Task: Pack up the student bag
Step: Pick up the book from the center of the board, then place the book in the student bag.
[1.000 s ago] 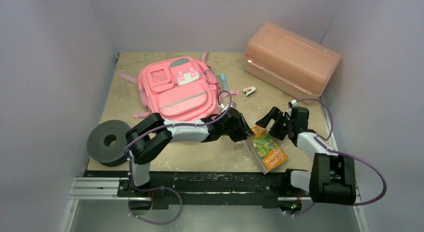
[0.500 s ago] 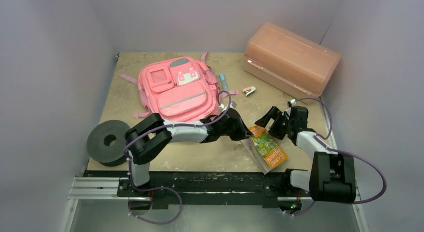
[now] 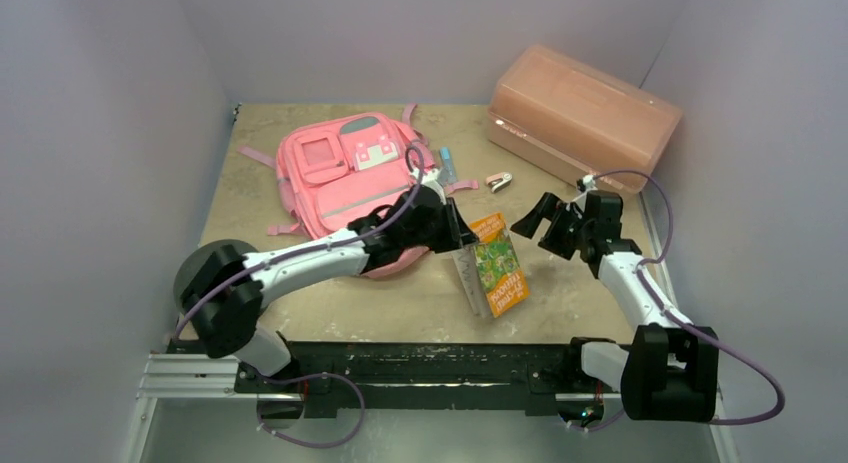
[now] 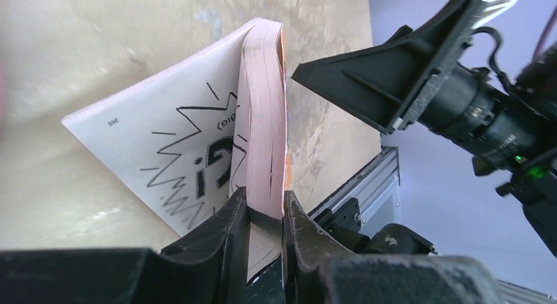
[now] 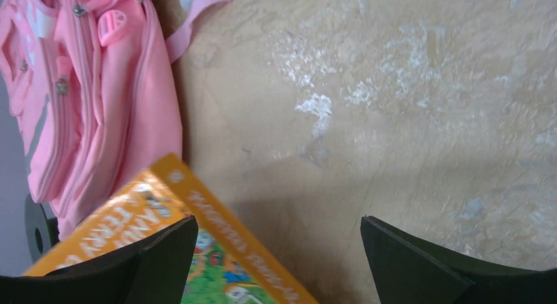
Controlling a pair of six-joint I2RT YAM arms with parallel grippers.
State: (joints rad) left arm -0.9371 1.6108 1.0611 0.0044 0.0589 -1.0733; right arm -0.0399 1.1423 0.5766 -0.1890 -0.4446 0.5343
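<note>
The pink student bag (image 3: 340,178) lies flat at the back left of the table, with its side showing in the right wrist view (image 5: 98,107). My left gripper (image 3: 462,248) is shut on the page edge of a thick orange paperback book (image 3: 497,265). It holds the book tilted above the table just right of the bag. In the left wrist view the book (image 4: 197,146) hangs partly fanned from the clamped jaws of the left gripper (image 4: 266,209). My right gripper (image 3: 535,223) stands open to the book's right, holding nothing. The book's orange cover (image 5: 197,251) crosses the right gripper's (image 5: 279,251) left finger.
A rigid translucent orange-pink box (image 3: 582,113) stands at the back right. A blue marker (image 3: 447,165) and a small pink clip (image 3: 498,181) lie between the bag and the box. A black roll (image 3: 200,268) sits at the front left, partly behind the left arm.
The left arm has raised the book off the table and carried it back and left, toward the bag. The right gripper has drawn back a little and stands open.
</note>
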